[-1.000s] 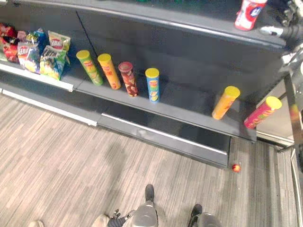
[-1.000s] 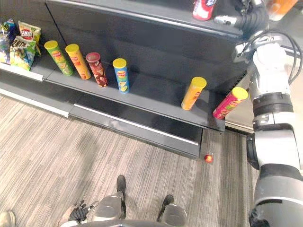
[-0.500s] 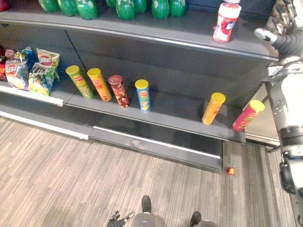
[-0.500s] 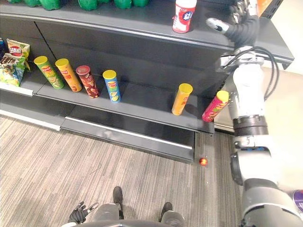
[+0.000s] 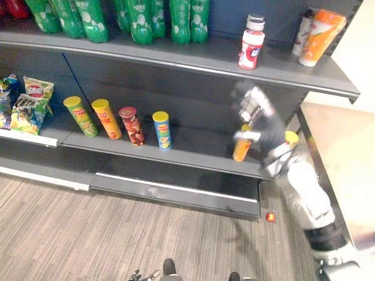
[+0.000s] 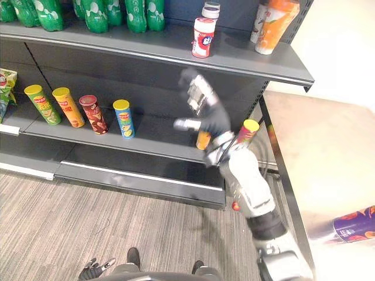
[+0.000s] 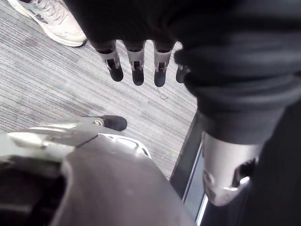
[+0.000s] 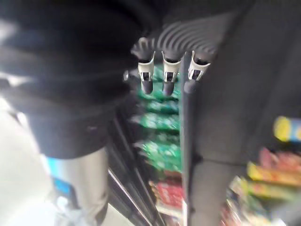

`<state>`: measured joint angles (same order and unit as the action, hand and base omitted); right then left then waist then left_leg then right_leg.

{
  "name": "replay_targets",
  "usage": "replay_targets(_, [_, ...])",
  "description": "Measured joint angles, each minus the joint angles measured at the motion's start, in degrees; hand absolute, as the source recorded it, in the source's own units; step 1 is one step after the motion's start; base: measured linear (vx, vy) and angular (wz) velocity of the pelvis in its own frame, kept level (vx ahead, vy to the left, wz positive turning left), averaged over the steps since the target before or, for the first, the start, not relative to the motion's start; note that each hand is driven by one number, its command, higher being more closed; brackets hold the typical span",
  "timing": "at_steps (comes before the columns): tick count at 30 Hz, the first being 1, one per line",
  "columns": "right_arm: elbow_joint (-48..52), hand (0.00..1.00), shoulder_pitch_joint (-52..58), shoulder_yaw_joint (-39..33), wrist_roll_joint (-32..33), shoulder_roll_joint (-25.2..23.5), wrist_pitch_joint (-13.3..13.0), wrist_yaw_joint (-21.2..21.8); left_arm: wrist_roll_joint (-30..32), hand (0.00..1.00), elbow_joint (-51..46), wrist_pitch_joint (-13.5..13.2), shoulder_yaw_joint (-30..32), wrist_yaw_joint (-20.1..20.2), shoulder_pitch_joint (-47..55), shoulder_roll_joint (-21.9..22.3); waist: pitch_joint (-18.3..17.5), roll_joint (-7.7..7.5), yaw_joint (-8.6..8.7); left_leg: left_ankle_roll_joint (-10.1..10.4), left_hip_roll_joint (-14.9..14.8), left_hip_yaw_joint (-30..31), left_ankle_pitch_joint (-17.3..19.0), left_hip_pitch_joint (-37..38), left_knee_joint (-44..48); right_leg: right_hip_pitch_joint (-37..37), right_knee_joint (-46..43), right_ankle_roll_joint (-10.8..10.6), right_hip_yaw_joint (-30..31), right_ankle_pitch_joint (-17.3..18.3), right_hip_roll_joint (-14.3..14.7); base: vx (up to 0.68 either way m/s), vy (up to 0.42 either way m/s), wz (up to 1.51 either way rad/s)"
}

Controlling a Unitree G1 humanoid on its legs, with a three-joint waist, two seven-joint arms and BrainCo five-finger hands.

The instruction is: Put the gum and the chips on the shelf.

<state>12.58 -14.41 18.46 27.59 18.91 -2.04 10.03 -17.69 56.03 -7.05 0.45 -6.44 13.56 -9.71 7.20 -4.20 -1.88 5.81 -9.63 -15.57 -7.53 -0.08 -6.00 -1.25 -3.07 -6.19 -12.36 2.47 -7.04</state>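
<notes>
A white-and-red gum bottle stands upright on the top shelf, with a second bottle behind it. Several chips cans stand on the middle shelf: green, orange, dark red, blue. Another orange can and a pink one are partly behind my right hand. That hand hangs in front of the middle shelf, open and holding nothing, its fingers straight. My left hand hangs low over the floor, fingers straight and empty.
Green bottles line the top shelf, with orange-and-white cartons at its right end. Chip bags sit at the far left. A small red ball lies on the floor. A steel counter with a purple can is on the right. A person's white shoe is near my left hand.
The camera has tilted up, bringing the top shelf into view. My right hand came down from beside the gum bottle to in front of the middle shelf. The gum bottle stays put.
</notes>
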Motion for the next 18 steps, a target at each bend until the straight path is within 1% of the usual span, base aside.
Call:
replay_targets(1, [-0.5,0.0,3.0,3.0,0.0,-0.3,0.8,1.5,0.0,0.0,0.1,0.0,0.0,-0.2,0.0,0.0,0.0,-0.02,0.0,0.0,0.1,-0.1,0.0,-0.1,0.0,0.0,0.0,0.0,0.1,0.0,0.0,0.0,0.0,0.0])
replay_targets(2, [-1.5,0.0,4.4,4.1,0.0,-0.9,0.9,1.9,-0.1,0.0,0.1,0.0,0.0,-0.2,0.0,0.0,0.0,-0.02,0.04,0.0,0.2,-0.3,0.0,-0.1,0.0,0.0,0.0,0.0,0.1,0.0,-0.1,0.04,0.018,-0.01])
replay_targets(4, [-9.0,0.0,8.5,7.2,-0.2,-3.8,0.8,2.7,-0.1,0.0,0.4,0.0,-0.2,-1.0,-0.1,0.0,-0.1,0.1,0.04,-0.2,0.3,-0.9,0.1,0.2,0.0,0.0,0.0,0.0,0.5,0.0,-0.3,0.04,0.017,-0.06])
replay_targets(5, [-11.0,0.0,9.2,7.5,-0.3,-4.3,0.8,2.8,-0.1,0.0,0.6,0.1,-0.2,-1.1,-0.2,0.0,-0.1,0.16,0.04,-0.2,0.4,-1.0,0.1,0.2,0.0,0.0,0.0,0.0,0.5,0.0,-0.3,0.05,0.012,-0.06])
replay_targets(7, [-19.3,0.0,11.8,8.9,-3.4,-5.7,-0.5,2.4,-0.2,0.0,1.1,0.1,-0.7,-1.8,-0.4,0.0,-0.3,0.5,0.05,-0.4,0.5,-1.1,0.3,0.1,0.0,0.0,0.2,0.0,0.6,0.0,-0.5,0.05,0.008,-0.02])
replay_targets(8, [-21.4,0.0,12.4,9.1,-4.1,-6.0,-1.2,1.9,-0.2,0.0,1.1,0.1,-0.9,-2.0,-0.4,0.1,-0.4,0.68,0.04,-0.4,0.5,-1.1,0.4,0.1,0.0,0.0,0.3,0.0,0.6,0.0,-0.5,0.06,0.003,-0.01])
replay_targets(10, [-29.7,0.0,14.3,8.9,-5.3,-6.6,-2.5,0.3,-0.2,0.0,1.1,0.1,-1.3,-2.1,-0.5,0.3,-0.7,1.26,0.06,-0.3,0.7,-1.1,0.6,0.1,0.0,-0.2,0.6,0.0,0.5,0.0,-0.5,0.08,-0.001,0.0])
replay_targets(11, [-32.0,0.0,14.8,8.8,-5.4,-6.6,-2.8,0.2,-0.2,0.0,1.1,0.1,-1.3,-2.1,-0.5,0.4,-0.8,1.46,0.08,-0.3,0.7,-1.1,0.7,0.1,0.0,-0.3,0.8,0.0,0.5,0.0,-0.5,0.09,-0.003,0.01])
replay_targets(12, [-36.2,0.0,15.6,8.4,-7.1,-6.6,-3.4,0.0,-0.2,0.0,1.1,0.1,-1.4,-2.1,-0.5,0.6,-0.9,1.84,0.09,-0.3,0.7,-1.0,0.8,0.1,0.0,-0.4,1.0,0.0,0.4,0.0,-0.5,0.06,-0.003,0.01])
replay_targets(13, [-38.0,0.0,16.1,8.2,-7.8,-6.7,-3.5,-0.4,-0.2,0.0,1.1,0.1,-1.4,-2.1,-0.5,0.6,-1.0,2.01,0.09,-0.3,0.7,-1.0,0.9,0.1,0.0,-0.4,1.0,0.0,0.4,0.1,-0.5,0.06,-0.002,0.02])
replay_targets(15, [-46.5,0.0,17.3,4.8,-9.8,-8.3,-3.3,-2.9,-0.2,0.0,1.1,0.2,-1.5,-2.0,-0.5,0.7,-1.3,2.56,0.17,0.0,0.9,-0.9,1.1,0.4,0.0,-0.9,1.0,0.1,0.1,0.3,-0.5,0.09,-0.004,0.04])
replay_targets(16, [-48.9,0.0,17.4,3.4,-9.9,-8.9,-3.2,-3.8,-0.2,0.0,1.2,0.2,-1.5,-2.0,-0.5,0.7,-1.4,2.65,0.21,0.1,0.9,-0.8,1.1,0.5,0.0,-1.1,1.0,0.0,0.1,0.4,-0.5,0.1,-0.004,0.05])
replay_targets(18, [-57.6,0.0,17.8,-3.5,-11.4,-10.7,-3.2,-6.5,-0.2,0.0,1.2,0.2,-1.2,-1.9,-0.5,0.8,-1.4,2.82,0.21,0.3,1.1,-0.6,1.4,1.1,0.0,-1.7,0.8,-0.1,-0.3,0.4,-0.6,0.08,-0.002,0.06])
